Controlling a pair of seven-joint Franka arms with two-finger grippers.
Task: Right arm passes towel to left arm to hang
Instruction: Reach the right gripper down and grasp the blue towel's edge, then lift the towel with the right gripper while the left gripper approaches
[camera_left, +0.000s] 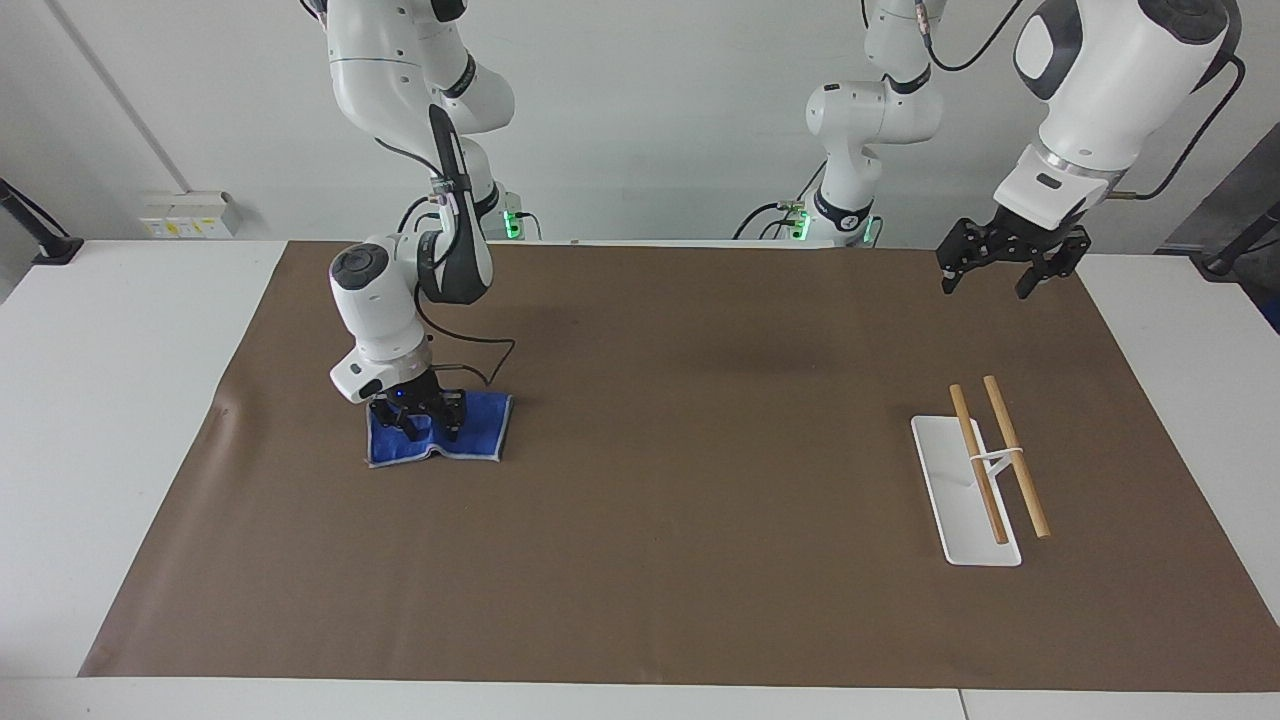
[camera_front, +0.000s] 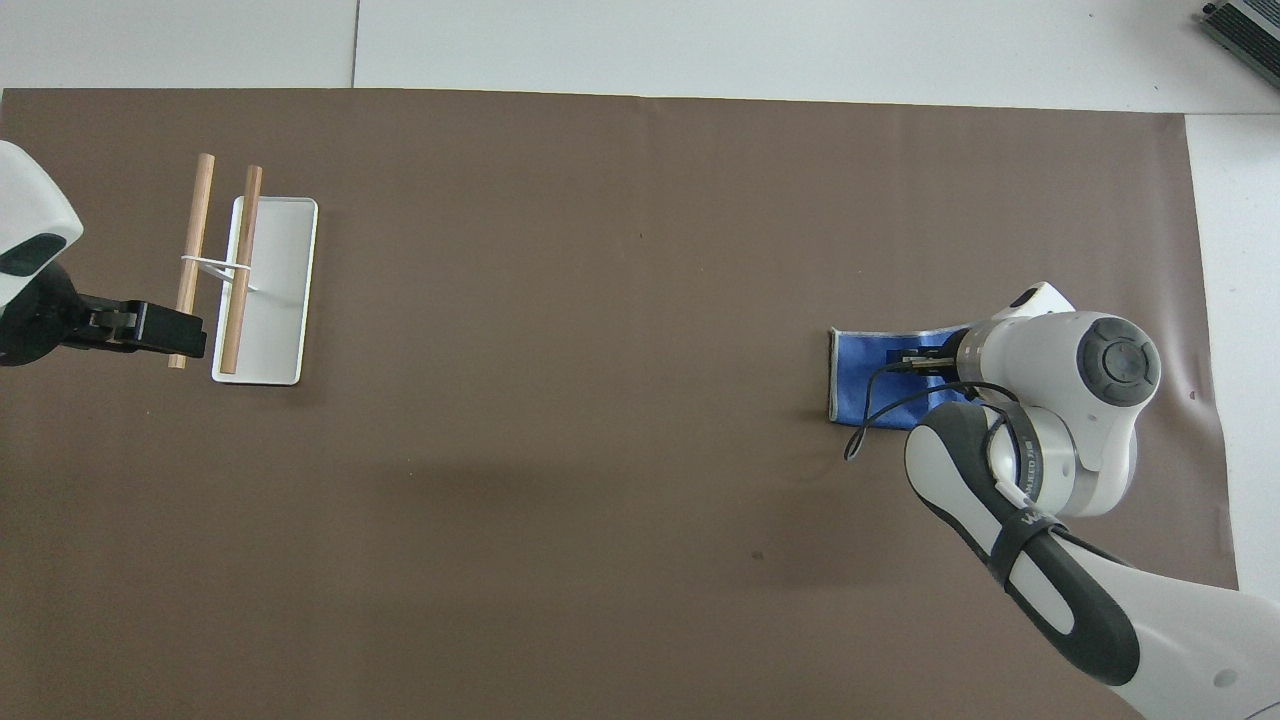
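Royal-blue terry towel (camera_left: 470, 432): lying on the brown mat (camera_left: 660, 560) covering the worktop, toward the right arm's end, its middle bunching upward. Right tool (camera_left: 420, 424): pressing down on the towel, fingers closing on a fold of cloth. Left tool (camera_left: 1003, 262): waiting raised over the mat's edge, fingers standing wide, holding nothing. Wooden two-rail rack (camera_left: 985, 458) on white base: standing at the left arm's end.
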